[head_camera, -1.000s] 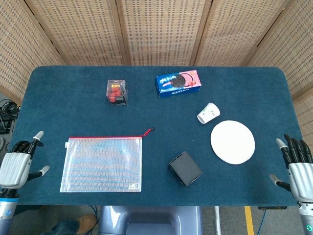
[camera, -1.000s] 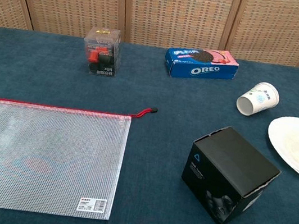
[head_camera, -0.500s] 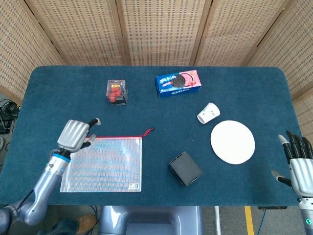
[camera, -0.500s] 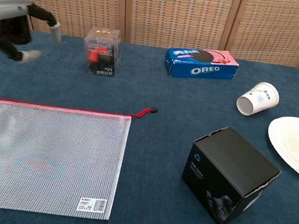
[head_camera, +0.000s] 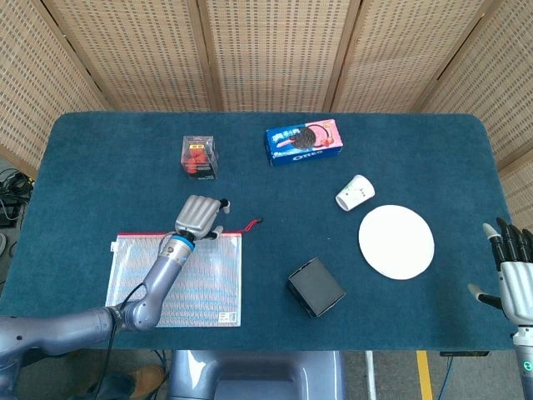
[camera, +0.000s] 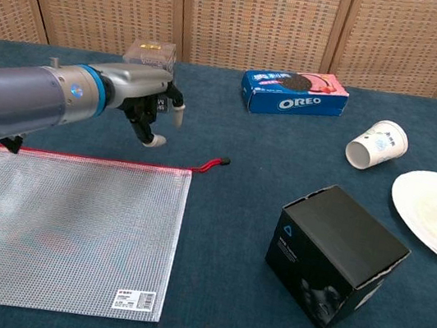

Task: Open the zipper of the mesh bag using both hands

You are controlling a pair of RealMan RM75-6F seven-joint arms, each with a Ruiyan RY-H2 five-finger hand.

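Blue table (head_camera: 100, 158) — L hand (head_camera: 198, 218) over mesh bag (head_camera: 175, 279)

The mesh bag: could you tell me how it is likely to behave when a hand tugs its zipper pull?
The mesh bag lies flat and looks thin and empty, so it is probably floppy and light. Tugging the red zipper pull alone would likely drag it across the cloth unless the left hand pins it.

A table (head_camera: 416, 150) covered in dark blue felt fills the space, its far edge against folding screens (head_camera: 266, 50) of woven cane in wooden frames. Cables (head_camera: 10, 196) lie on the floor past its left edge.
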